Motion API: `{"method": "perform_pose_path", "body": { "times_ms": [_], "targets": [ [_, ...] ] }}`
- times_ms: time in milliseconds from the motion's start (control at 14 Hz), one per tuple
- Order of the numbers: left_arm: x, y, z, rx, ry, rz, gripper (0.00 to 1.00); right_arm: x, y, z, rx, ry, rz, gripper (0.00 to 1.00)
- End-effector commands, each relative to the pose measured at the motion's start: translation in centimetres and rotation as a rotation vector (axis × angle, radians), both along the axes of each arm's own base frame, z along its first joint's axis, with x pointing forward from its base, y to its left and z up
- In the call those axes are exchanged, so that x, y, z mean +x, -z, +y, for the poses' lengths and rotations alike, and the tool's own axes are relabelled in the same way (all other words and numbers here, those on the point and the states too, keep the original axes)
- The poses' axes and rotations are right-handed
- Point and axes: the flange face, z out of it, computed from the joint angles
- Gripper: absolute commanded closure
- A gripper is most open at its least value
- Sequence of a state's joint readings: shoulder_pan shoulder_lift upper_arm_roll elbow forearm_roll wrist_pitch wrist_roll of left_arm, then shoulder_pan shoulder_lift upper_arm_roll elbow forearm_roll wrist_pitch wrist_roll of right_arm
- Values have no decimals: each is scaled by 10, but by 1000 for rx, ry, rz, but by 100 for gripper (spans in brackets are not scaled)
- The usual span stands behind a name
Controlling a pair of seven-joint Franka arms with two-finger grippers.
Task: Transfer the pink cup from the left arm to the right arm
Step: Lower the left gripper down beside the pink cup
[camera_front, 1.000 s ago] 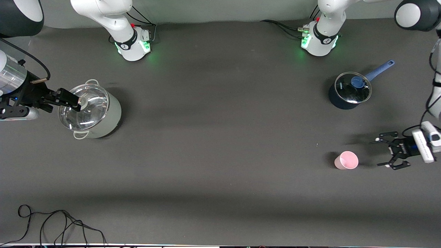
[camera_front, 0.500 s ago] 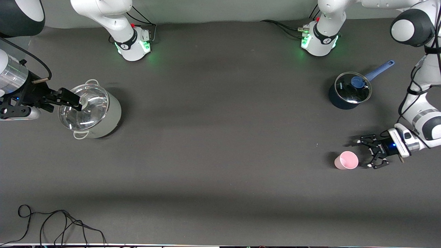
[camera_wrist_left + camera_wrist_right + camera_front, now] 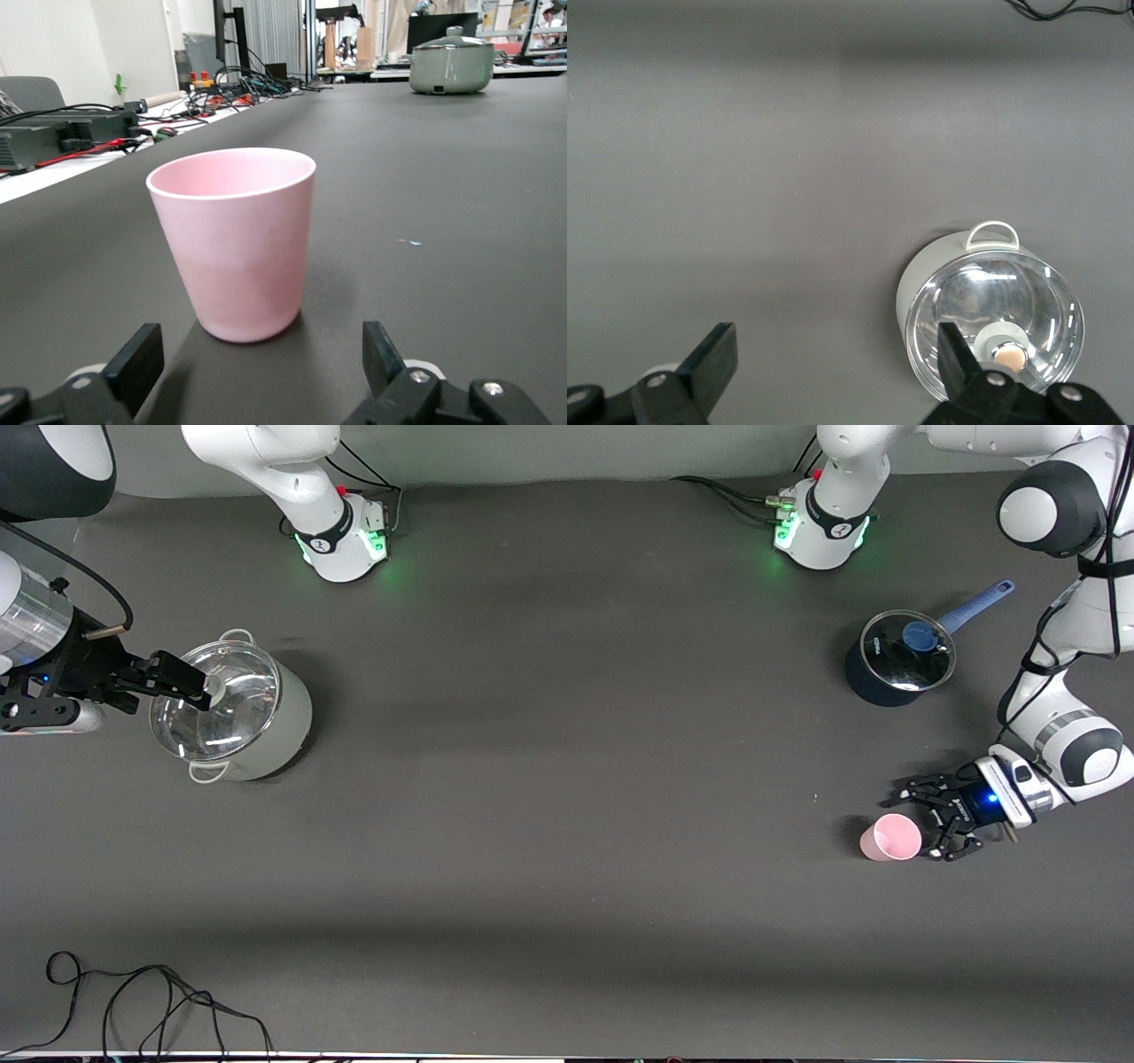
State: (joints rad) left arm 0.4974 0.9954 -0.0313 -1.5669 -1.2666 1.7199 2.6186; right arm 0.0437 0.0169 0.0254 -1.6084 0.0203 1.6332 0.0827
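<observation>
Currently the left gripper (image 3: 924,825) is sitting low at the left arm's end of the table, just beside the pink cup (image 3: 890,838), fingers spread wide and holding nothing. The cup is standing upright on the table (image 3: 567,824), nearer the front camera than the blue saucepan (image 3: 897,658). To grip well, centre both fingers around the cup's tapered wall at mid-height before closing, avoiding a nudge that could tip it. The right gripper (image 3: 182,680) is waiting, open, over the grey-green lidded pot (image 3: 232,711).
</observation>
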Motion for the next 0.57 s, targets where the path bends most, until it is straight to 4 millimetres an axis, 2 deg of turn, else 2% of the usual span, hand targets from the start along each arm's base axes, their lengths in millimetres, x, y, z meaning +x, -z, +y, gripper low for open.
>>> {"method": "perform_pose_path", "body": {
  "times_ms": [0,357,500],
  "targets": [
    [4,9,-19,-22,-28,-16,0,0,-2,2,4,-7,0,0],
    [14,11,-43,-33,-44,-6,0,0,-2,2,4,-7,0,0],
    [16,9,-45,-48,-54,25,0,0,-2,2,6,-7,0,0]
  ]
}}
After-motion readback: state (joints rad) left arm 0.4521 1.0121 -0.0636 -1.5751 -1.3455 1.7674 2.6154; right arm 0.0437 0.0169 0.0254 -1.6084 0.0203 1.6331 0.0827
